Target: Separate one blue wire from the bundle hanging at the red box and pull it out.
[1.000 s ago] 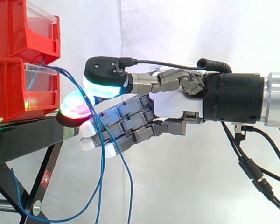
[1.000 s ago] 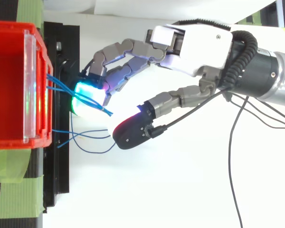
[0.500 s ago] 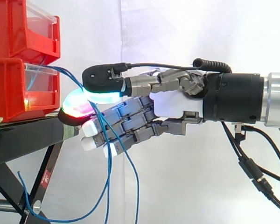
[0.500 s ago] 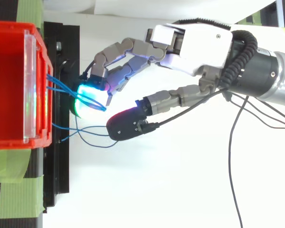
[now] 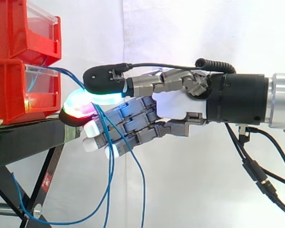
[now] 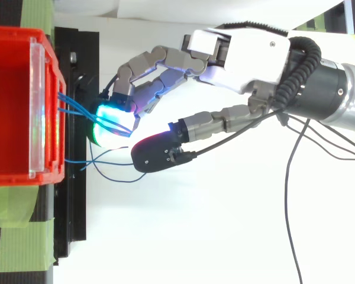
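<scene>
Plainly, the separating step is in hand, and no wire has yet been pulled out. The hand (image 5: pixel 175 107) is held level, its far end set in among the blue wires (image 6: pixel 77 106), just short of the red box (image 5: pixel 9 90) and above the edge of the black stand (image 5: pixel 23 137). The wires are seen to leave the box's front lip straight ahead of the hand, to cross its far end, and to hang beneath it in long loops. Several strands are gathered at the same spot, so no one strand can be said to be singled out. Whether the hand is clamped on a wire or only resting against the bundle cannot be told: in the side view the wires vanish into it, while from above a small gap seems to be left there. For the next move, it is judged that a single strand should be secured and the rest let slip. Only then should the hand be drawn back from the box, slowly enough that neighbouring wires are not dragged along.
</scene>
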Available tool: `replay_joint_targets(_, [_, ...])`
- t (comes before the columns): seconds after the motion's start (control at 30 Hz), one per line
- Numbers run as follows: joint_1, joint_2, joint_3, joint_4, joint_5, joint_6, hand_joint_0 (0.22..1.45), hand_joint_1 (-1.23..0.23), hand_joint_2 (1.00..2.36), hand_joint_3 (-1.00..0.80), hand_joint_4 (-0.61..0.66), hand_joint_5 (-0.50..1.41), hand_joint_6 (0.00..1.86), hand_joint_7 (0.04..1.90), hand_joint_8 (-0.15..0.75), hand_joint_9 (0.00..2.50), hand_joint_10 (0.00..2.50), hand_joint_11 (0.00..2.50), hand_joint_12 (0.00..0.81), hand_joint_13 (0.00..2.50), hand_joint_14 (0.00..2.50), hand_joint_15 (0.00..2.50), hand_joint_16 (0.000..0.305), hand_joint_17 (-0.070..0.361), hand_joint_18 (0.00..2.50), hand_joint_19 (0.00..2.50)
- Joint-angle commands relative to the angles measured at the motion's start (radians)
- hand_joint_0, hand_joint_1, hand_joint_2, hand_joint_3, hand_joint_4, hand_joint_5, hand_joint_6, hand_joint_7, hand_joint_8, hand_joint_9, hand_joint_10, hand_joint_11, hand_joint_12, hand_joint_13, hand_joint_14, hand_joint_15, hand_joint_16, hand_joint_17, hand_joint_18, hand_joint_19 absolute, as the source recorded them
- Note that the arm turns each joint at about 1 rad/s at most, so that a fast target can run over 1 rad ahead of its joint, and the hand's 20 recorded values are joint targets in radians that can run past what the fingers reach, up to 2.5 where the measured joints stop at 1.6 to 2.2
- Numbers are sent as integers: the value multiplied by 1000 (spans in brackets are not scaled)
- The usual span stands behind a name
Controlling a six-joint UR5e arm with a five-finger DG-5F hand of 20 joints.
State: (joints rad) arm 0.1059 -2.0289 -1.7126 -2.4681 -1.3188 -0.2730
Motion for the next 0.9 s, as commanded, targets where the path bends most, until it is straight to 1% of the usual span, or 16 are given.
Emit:
replay_joint_targets(0.0, [0, 3, 1, -2, -2, 2, 604, -705, 1017, -80, 156, -197, 917, 798, 383, 834, 11, 722, 464, 756, 17, 536, 58, 131, 785, 514])
replay_joint_targets(0.1, [0, 7, -1, -2, -2, 2, 600, -705, 1012, -46, 156, -187, 920, 803, 404, 880, 12, 732, 484, 780, 15, 539, 62, 140, 820, 502])
replay_joint_targets(0.23, [-2, 29, 1, -9, -2, 0, 598, -703, 1002, -9, 155, -174, 921, 811, 427, 927, 8, 753, 510, 815, 14, 552, 67, 152, 866, 494])
replay_joint_targets(0.33, [-2, 36, -1, -17, -2, -2, 598, -702, 1000, 4, 156, -171, 921, 830, 437, 955, 11, 771, 518, 830, 14, 556, 68, 154, 877, 482])
replay_joint_targets(0.47, [-3, 46, 1, -55, -2, -2, 595, -700, 1016, 1, 153, -171, 921, 830, 441, 978, 7, 768, 522, 838, 15, 554, 69, 155, 883, 479])
replay_joint_targets(0.57, [-3, 53, 1, -65, 3, -2, 595, -700, 1020, -4, 154, -171, 921, 831, 443, 978, 9, 770, 525, 846, 14, 555, 69, 155, 884, 464])
replay_joint_targets(0.77, [-5, 78, 1, -112, 4, 5, 604, -697, 1001, -6, 169, -173, 921, 836, 441, 965, 7, 766, 520, 922, 14, 548, 66, 149, 898, 444])
replay_joint_targets(0.83, [-5, 78, 1, -126, 3, 9, 606, -694, 1003, -14, 165, -175, 920, 841, 439, 955, 9, 763, 521, 994, 15, 581, 64, 144, 908, 434])
replay_joint_targets(0.87, [-2, 78, 1, -129, 3, 15, 607, -694, 1003, -13, 169, -175, 920, 840, 437, 954, 7, 764, 518, 1009, 17, 584, 64, 143, 911, 431])
